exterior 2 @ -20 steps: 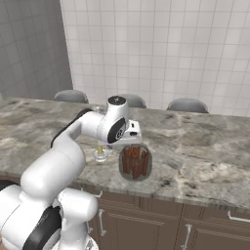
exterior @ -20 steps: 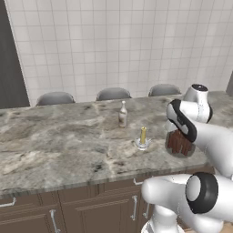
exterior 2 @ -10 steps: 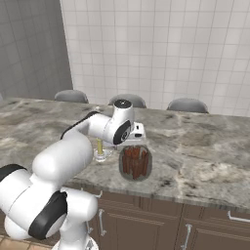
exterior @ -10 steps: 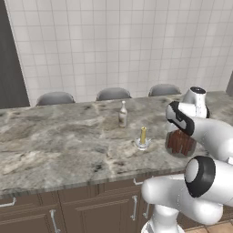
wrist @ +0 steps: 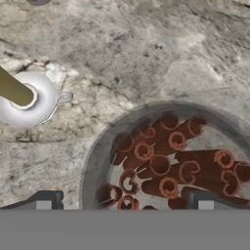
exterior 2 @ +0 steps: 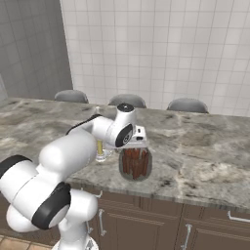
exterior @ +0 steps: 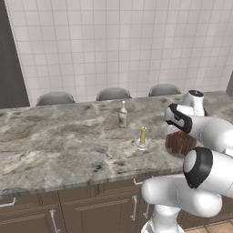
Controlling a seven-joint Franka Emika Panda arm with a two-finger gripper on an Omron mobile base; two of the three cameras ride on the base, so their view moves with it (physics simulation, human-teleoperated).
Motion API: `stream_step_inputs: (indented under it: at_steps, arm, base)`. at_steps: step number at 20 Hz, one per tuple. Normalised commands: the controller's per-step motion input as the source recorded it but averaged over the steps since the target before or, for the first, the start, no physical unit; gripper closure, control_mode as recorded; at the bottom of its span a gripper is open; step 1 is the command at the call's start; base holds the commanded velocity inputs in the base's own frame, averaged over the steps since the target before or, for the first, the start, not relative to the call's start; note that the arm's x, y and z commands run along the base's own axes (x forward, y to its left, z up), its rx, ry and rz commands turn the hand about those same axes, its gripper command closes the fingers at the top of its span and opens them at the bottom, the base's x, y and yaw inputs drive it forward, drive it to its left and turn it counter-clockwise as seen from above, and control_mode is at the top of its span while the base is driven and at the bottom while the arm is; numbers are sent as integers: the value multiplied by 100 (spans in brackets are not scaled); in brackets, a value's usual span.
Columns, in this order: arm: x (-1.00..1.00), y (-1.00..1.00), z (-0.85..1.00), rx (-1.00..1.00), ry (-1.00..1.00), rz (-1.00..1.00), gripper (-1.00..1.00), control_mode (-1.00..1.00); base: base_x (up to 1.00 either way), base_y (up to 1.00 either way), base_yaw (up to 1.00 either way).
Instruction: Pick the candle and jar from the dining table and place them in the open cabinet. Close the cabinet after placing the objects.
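The jar [wrist: 166, 156], squat and dark reddish-brown with rolled sticks inside, stands on the marble dining table [exterior: 54, 145] near its front edge. My gripper [wrist: 124, 200] hangs straight above the jar, open, one fingertip [wrist: 44, 200] outside its rim on the left. In the base views the gripper [exterior 2: 135, 146] sits just over the jar [exterior 2: 135, 165] [exterior: 180, 143]. The yellow candle [exterior: 143, 135] [wrist: 17, 90] stands on its round holder a little to the jar's left. The cabinet is in view.
A slim pale bottle [exterior: 123, 113] stands further back on the table, behind the candle. Three grey chair backs [exterior: 113, 93] line the far side against the tiled wall. Dark drawer fronts with silver handles [exterior 2: 186, 235] run below the table's front edge.
The hand has come down a little over the jar and the elbow has risen in the base views. Jar, candle and bottle have stayed put.
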Motion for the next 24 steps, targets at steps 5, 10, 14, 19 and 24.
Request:
stream_step_inputs:
  at_steps: [5, 10, 14, 19, 24]
  arm:
    - [0, 0, -25, 1, 0, 0, -100, -100]
    - [0, 0, -27, 1, 0, 0, -100, -100]
    - [0, 0, -35, 0, 0, 0, -100, -100]
    - [2, 0, -44, 1, 2, 0, 100, -100]
    - [2, 7, -58, 0, 5, 1, 100, -100]
  base:
    - [0, 0, 0]
    - [0, 0, 0]
    - [0, 0, 0]
    - [0, 0, 0]
    - [0, 0, 0]
